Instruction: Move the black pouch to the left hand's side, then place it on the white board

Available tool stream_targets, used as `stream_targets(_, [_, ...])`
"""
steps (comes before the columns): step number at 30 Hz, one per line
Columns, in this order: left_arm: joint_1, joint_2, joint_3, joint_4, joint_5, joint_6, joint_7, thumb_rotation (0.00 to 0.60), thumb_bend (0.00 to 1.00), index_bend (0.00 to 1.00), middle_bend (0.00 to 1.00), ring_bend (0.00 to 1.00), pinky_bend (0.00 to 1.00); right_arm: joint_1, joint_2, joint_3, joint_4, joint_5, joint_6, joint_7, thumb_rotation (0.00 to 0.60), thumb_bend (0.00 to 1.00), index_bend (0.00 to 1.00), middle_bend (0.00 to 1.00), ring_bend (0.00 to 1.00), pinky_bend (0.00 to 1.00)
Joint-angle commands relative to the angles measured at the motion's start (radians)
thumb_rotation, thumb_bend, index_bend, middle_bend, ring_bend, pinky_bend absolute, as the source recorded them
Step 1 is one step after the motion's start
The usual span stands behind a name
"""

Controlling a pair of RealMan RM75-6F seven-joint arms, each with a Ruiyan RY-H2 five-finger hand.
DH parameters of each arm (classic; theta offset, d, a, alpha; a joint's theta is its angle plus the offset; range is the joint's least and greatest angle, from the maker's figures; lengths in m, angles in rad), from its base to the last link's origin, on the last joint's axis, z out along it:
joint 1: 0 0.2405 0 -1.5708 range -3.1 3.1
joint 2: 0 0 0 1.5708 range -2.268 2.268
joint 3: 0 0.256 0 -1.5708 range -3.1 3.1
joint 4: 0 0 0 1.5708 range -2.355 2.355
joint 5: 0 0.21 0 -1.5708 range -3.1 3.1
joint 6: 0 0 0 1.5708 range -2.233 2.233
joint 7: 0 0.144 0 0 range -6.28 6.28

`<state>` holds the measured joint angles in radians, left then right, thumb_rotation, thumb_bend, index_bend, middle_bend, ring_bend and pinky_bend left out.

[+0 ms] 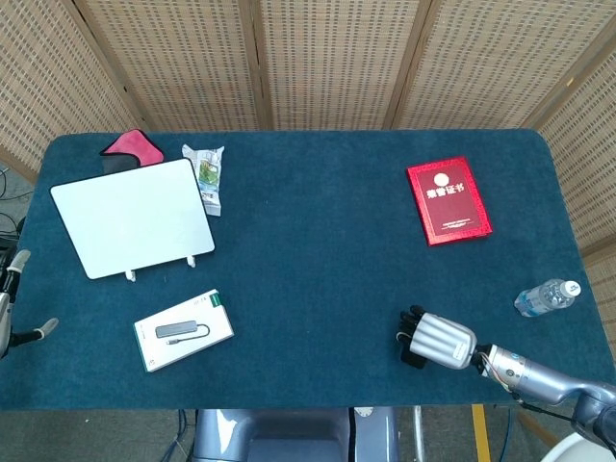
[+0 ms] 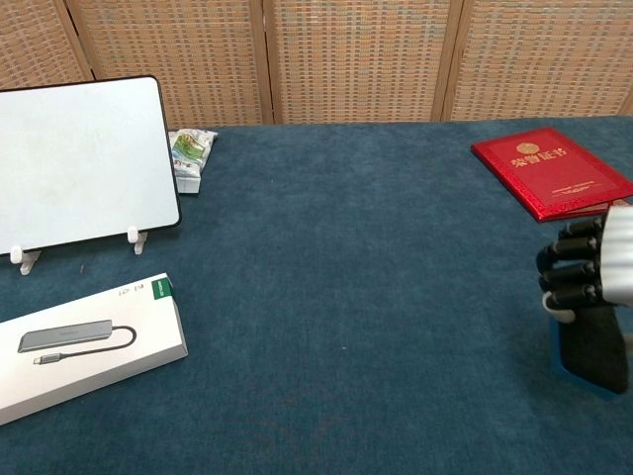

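Observation:
The black pouch with a blue edge is at the table's front right, tilted up on end in the chest view. My right hand has its fingers curled over the pouch's top and grips it. From the head view my right hand covers most of the pouch, so only a dark sliver shows. The white board leans on small stands at the far left, and the chest view shows the white board too. My left hand hangs off the table's left edge, fingers apart and holding nothing.
A red booklet lies at the back right. A water bottle lies near the right edge. A white box sits in front of the board. A snack packet and a pink cloth lie behind the board.

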<state>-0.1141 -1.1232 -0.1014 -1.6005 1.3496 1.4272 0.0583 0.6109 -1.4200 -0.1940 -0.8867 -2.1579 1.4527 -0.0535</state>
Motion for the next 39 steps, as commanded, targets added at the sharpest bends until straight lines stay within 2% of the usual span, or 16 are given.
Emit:
stream_targets(1, [-0.003,0.001,0.0,-0.002,-0.001,-0.004,0.003,0.6,0.0,0.0,0.0,0.0,0.0,0.069,0.021,0.049,-0.117,0.023,-0.024,-0.003,0.6,0.48,0.55,0.49,0.36,0.44])
stream_targets(5, [-0.008,0.002,-0.003,-0.008,0.001,-0.007,0.007,0.6,0.0,0.0,0.0,0.0,0.0,0.145,0.044,0.096,-0.277,0.064,-0.16,-0.059,0.6,0.52,0.55,0.49,0.36,0.44])
stream_targets(10, [-0.009,0.007,-0.003,-0.005,-0.003,-0.013,-0.005,0.6,0.0,0.0,0.0,0.0,0.0,0.221,0.034,0.181,-0.49,0.214,-0.453,-0.225,0.6,0.52,0.55,0.49,0.36,0.44])
stream_targets(14, [-0.009,0.011,-0.002,-0.001,-0.006,-0.019,-0.019,0.6,0.0,0.0,0.0,0.0,0.0,0.26,-0.045,0.254,-0.558,0.329,-0.607,-0.385,0.6,0.52,0.55,0.49,0.36,0.44])
stream_targets(18, [-0.007,0.017,-0.004,0.001,-0.013,-0.022,-0.034,0.6,0.0,0.0,0.0,0.0,0.0,0.275,-0.121,0.3,-0.573,0.43,-0.695,-0.52,0.6,0.52,0.55,0.49,0.36,0.44])
stream_targets(21, [-0.002,0.02,-0.005,0.006,-0.016,-0.018,-0.049,0.6,0.0,0.0,0.0,0.0,0.0,0.281,-0.174,0.339,-0.594,0.523,-0.735,-0.607,0.6,0.56,0.55,0.49,0.36,0.44])
stream_targets(29, [0.0,0.025,-0.004,0.01,-0.018,-0.022,-0.064,0.6,0.0,0.0,0.0,0.0,0.0,0.334,-0.276,0.417,-0.608,0.697,-0.774,-0.818,0.6,0.57,0.55,0.49,0.36,0.44])
stream_targets(32, [0.0,0.026,-0.006,0.013,-0.021,-0.024,-0.071,0.6,0.0,0.0,0.0,0.0,0.0,0.354,-0.3,0.423,-0.605,0.752,-0.777,-0.883,0.6,0.57,0.55,0.49,0.36,0.44])
stream_targets(37, [-0.001,0.028,-0.006,0.023,-0.028,-0.034,-0.083,0.6,0.0,0.0,0.0,0.0,0.0,0.373,-0.326,0.402,-0.593,0.808,-0.76,-0.95,0.6,0.56,0.55,0.49,0.36,0.44])
stream_targets(39, [-0.002,0.029,-0.007,0.023,-0.029,-0.037,-0.087,0.6,0.0,0.0,0.0,0.0,0.0,0.378,-0.334,0.393,-0.586,0.837,-0.757,-0.964,0.6,0.51,0.53,0.46,0.35,0.44])
